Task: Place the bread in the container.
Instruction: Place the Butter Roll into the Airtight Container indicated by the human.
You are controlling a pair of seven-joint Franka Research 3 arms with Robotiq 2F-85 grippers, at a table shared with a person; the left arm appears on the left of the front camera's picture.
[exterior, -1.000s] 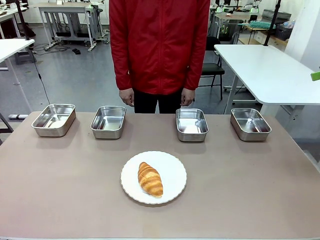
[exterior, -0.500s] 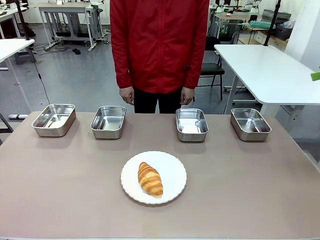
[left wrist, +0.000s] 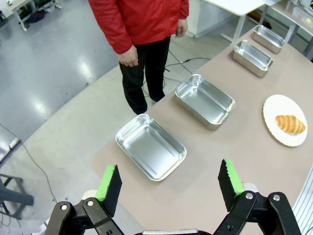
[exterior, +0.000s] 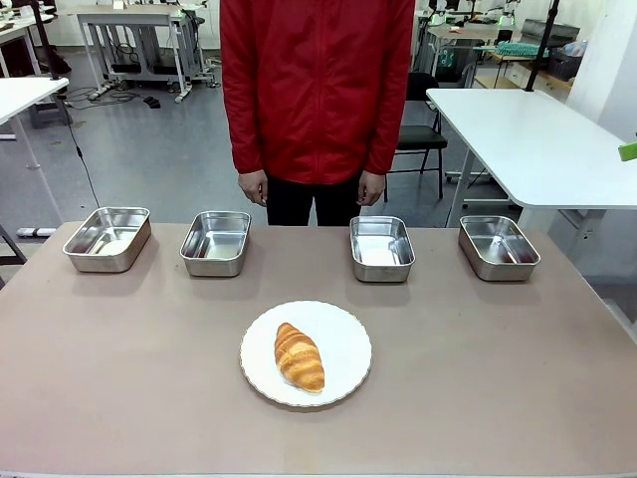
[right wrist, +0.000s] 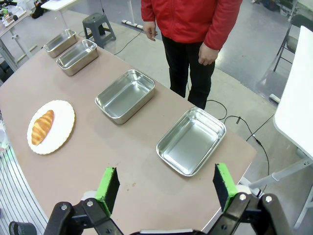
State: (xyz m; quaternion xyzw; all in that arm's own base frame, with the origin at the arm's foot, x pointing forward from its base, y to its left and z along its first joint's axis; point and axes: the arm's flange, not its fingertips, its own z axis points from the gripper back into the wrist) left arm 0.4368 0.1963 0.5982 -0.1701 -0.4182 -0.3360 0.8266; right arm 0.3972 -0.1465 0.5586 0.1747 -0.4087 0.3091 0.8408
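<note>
A golden-brown croissant (exterior: 299, 357) lies on a round white plate (exterior: 344, 344) at the near middle of the table. Four steel pans stand in a row at the far side: far left (exterior: 107, 238), left of centre (exterior: 216, 241), right of centre (exterior: 381, 247) and far right (exterior: 498, 246). All look empty. My left gripper (left wrist: 168, 188) hangs open high on the near side of the leftmost pan (left wrist: 150, 146), with the croissant (left wrist: 289, 124) far off to the right. My right gripper (right wrist: 165, 187) is open on the near side of the rightmost pan (right wrist: 191, 141), with the croissant (right wrist: 42, 126) at its left.
A person in a red jacket (exterior: 317, 90) stands at the far edge, hands (exterior: 253, 187) hanging at the sides. Bare brown tabletop (exterior: 498, 358) lies around the plate. Other white tables (exterior: 537, 139) and a chair stand behind.
The person has shifted very slightly. The croissant, plate and pans have not moved.
</note>
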